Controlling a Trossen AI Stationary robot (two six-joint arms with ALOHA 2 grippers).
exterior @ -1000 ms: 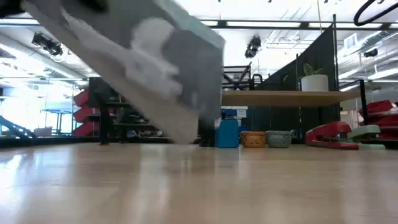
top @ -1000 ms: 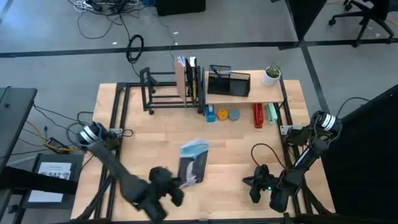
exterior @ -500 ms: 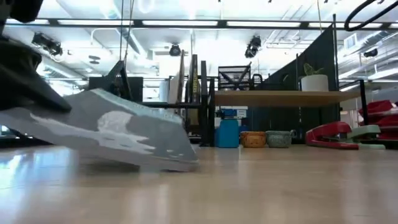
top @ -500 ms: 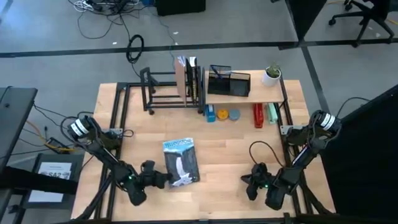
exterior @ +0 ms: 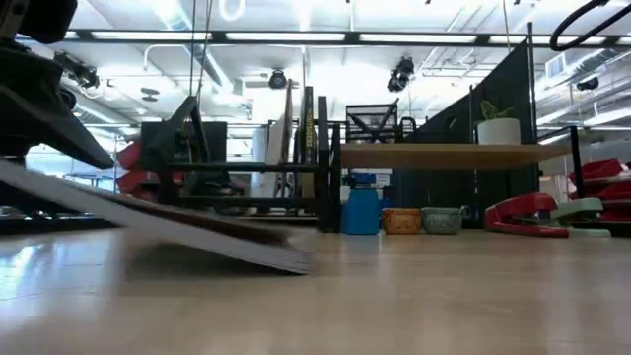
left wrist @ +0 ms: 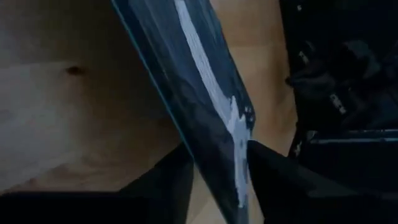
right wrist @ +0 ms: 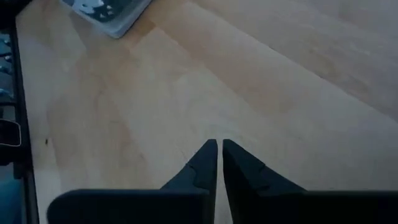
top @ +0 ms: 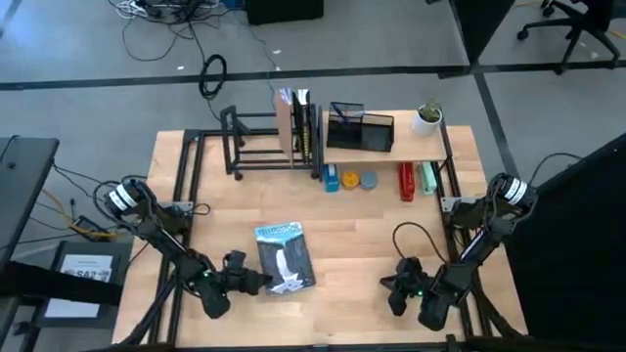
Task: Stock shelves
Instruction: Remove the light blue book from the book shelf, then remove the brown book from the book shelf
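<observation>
— Left claw [top: 252, 282]?
— Clamped on the flat, glossy book [top: 285, 257] at its near edge; the far edge touches the pale wooden surface [top: 372, 230], so it lies tilted.
— The shelves?
— Black tube rack [top: 259, 142] and wooden plank shelf [top: 386, 149] along the far edge.
— Right claw [right wrist: 219, 157]?
— Near the right front corner, fingers nearly touching, holding nothing.

The left gripper [top: 256, 282] is reaching low along the table's [top: 372, 235] near edge, its fingers [left wrist: 168, 180] clamping something thin. The right gripper [right wrist: 219, 154] is resting low at the table's near right corner, fingers nearly touching, holding nothing.
</observation>
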